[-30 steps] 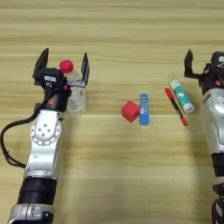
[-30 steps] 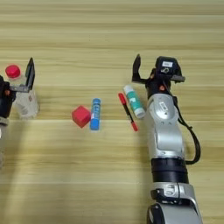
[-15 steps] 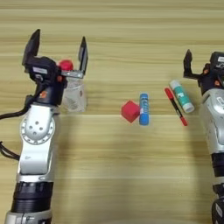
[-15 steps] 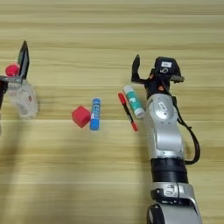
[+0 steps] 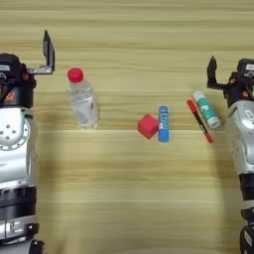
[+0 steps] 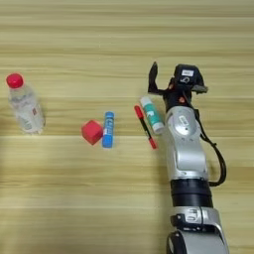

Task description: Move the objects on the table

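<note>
On the wooden tabletop, the red cube sits nearest, touching the blue tube, with the red pen and the white-and-green tube lying side by side to their right. Left of them stands the clear bottle, apart from the left gripper, whose fingers seem spread wide, though only one shows clearly. The right gripper hovers just beyond the white-and-green tube with its fingers spread and empty.
</note>
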{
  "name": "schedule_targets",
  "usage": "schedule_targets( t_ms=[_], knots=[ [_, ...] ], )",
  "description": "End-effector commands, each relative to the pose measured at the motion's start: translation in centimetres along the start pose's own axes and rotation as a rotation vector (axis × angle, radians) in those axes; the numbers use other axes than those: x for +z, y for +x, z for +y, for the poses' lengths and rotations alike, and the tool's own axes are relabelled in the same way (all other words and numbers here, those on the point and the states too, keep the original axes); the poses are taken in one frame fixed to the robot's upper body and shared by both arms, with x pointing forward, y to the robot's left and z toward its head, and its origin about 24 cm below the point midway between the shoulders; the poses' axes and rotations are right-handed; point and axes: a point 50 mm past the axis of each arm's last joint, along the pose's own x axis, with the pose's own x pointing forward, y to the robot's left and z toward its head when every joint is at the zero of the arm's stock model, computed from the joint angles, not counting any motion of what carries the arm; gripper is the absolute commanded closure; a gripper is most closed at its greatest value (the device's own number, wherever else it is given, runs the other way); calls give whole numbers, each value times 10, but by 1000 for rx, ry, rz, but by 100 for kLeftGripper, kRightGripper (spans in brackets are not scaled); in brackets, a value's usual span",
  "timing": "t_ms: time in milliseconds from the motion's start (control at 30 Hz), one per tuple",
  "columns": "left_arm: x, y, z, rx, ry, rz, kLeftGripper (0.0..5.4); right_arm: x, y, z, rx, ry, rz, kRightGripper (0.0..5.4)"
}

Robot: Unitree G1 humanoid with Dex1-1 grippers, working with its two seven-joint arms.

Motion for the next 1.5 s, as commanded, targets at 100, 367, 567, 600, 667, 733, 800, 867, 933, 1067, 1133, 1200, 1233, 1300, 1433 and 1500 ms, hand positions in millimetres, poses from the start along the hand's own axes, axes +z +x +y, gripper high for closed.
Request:
schedule_targets(
  t_ms=[100,367,567,600,667,733,800,867,933,1067,1133,1200,1233,1300,1433,1500],
  knots=[
    [-28,2,17,48,45,92,3,3,1,7,34,-5,-20,0],
    [-51,-1,25,72,73,181,3,3,0,9,56,-10,-20,0],
    [-73,-7,27,78,95,292,3,7,-5,24,155,-27,-48,0],
    [-73,-7,26,71,96,297,3,7,-6,27,177,-27,-49,0],
    [-75,-7,25,73,97,306,3,6,-9,34,226,-35,-47,0],
    [-76,-7,25,76,95,319,3,3,-12,40,265,-42,-38,0],
    [-77,-7,24,73,88,320,3,0,-14,45,302,-52,-24,0],
    [-78,-8,20,61,80,323,3,-4,-17,50,343,-60,-7,0],
    [-82,-12,14,47,50,350,3,-10,-22,58,411,-76,23,0],
    [-86,-15,10,21,52,375,3,-22,-31,70,516,-84,99,0],
    [-87,-16,9,18,52,382,3,-28,-35,74,558,-80,144,0],
    [-88,-16,8,17,52,385,3,-32,-39,78,599,-82,176,0],
    [-88,-17,8,16,53,385,3,-33,-42,79,618,-89,184,0],
    [-88,-17,8,16,56,385,3,-35,-46,83,666,-96,202,0],
    [-88,-17,8,20,55,385,3,-40,-54,88,729,-120,227,0],
    [-89,-17,8,22,53,385,3,-42,-57,91,752,-130,240,0]
  ],
)
